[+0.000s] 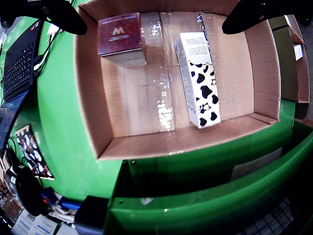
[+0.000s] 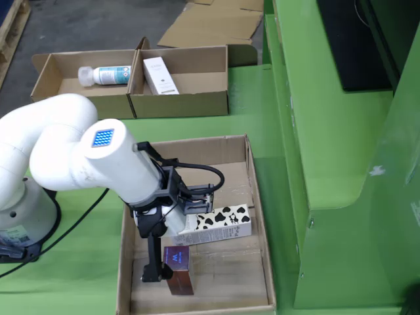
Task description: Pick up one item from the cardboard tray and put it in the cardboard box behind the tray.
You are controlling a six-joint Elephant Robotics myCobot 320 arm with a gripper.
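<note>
Nothing lifted yet — gripper (image 2: 164,262) hangs above the cardboard tray (image 1: 88,98), fingers apart, empty. Below: maroon box (image 1: 120,34) and cow-print carton (image 1: 200,85). Grasp, carry, drop all remain.

In the gripper-mounted view the gripper's (image 1: 155,19) two dark fingers (image 1: 63,14) are cut off by the top edge, so their roots stay unseen. The cardboard box (image 1: 93,117) below them loses its far wall at that same edge. In the fixed view the arm hides the left end of the cow-patterned carton (image 2: 223,224), and the print on the maroon box (image 2: 178,262) beside the finger is too small to read.
</note>
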